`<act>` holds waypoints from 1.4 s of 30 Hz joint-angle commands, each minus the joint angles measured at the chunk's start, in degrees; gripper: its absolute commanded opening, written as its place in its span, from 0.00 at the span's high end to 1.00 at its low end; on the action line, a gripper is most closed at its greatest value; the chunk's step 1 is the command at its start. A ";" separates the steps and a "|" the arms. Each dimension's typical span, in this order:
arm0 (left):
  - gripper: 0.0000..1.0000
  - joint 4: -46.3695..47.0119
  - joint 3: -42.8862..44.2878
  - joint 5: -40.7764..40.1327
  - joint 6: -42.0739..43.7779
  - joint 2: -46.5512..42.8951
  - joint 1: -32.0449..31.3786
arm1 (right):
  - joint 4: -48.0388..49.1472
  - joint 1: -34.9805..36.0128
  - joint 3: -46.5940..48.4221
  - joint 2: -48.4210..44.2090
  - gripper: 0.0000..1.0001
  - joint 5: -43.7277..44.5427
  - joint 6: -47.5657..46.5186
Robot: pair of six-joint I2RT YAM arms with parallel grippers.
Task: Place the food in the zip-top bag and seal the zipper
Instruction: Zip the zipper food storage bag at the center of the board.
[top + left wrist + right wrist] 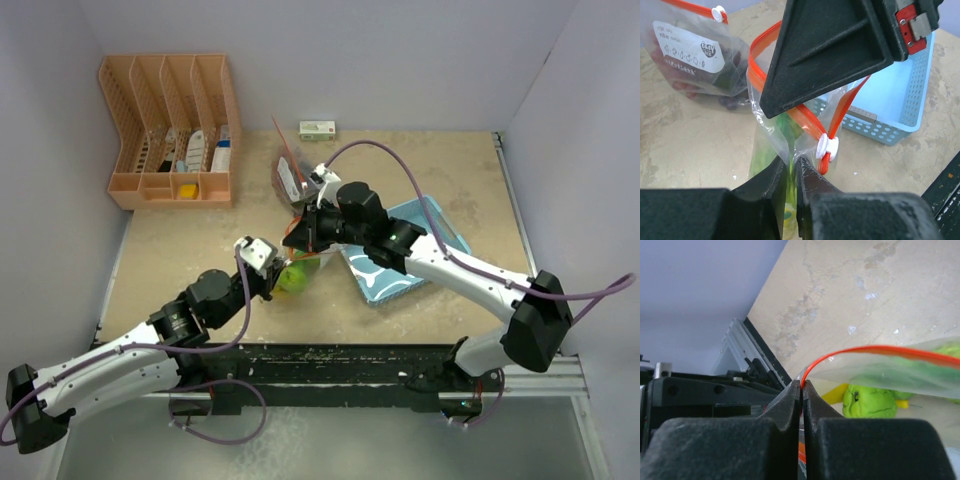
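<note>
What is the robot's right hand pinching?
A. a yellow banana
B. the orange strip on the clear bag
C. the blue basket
B: in the right wrist view, the right gripper is shut on the thin orange zipper strip.

Left arm [130, 352] extending forward and rightward, right arm [470, 275] reaching forward and leftward, the 2 wrists sitting close together, left gripper [792, 167] pinching with jaws nearly touching, right gripper [802, 388] pinching likewise.
</note>
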 commanded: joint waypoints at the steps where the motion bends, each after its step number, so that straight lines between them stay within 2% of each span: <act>1: 0.75 2.32 1.25 -3.81 -2.21 -0.20 0.29 | 2.18 -0.69 1.60 0.45 1.00 2.60 3.30; 3: 0.58 0.35 1.70 -6.50 -3.40 -0.50 0.27 | 2.53 -1.12 1.26 -0.80 1.00 5.03 4.23; 7: 0.41 -0.92 1.15 -11.23 -5.34 -1.54 0.27 | 2.88 -2.78 1.52 -2.24 1.00 5.49 5.47; 10: 0.36 0.41 0.63 -11.79 -5.98 -2.24 0.31 | 3.34 -3.85 1.81 -1.87 1.00 3.26 6.82; 14: 0.34 3.08 0.66 -7.32 -6.63 -3.91 0.29 | 4.95 -5.23 1.50 -1.39 1.00 0.69 8.87; 19: 0.32 11.25 -3.78 -4.56 -5.49 -3.72 0.29 | 6.89 -6.87 1.20 -0.85 1.00 -1.97 12.15; 26: 0.32 27.48 -7.96 -5.04 -0.39 5.68 0.32 | 6.13 -7.10 4.15 0.05 1.00 -2.89 12.87; 31: 0.27 40.10 -8.88 -6.08 6.50 12.16 0.28 | 5.14 -7.09 5.42 1.06 1.00 -4.10 12.23; 33: 0.21 43.13 -8.50 -7.49 9.45 14.57 0.26 | 5.28 -7.13 5.46 1.32 1.00 -4.57 12.13; 35: 0.00 44.89 -8.05 -8.17 12.10 15.62 0.25 | 5.21 -7.11 5.58 1.51 1.00 -4.85 12.00; 42: 0.01 48.47 -6.89 -8.41 21.23 17.58 0.24 | 5.03 -7.15 5.92 1.84 1.00 -5.31 11.36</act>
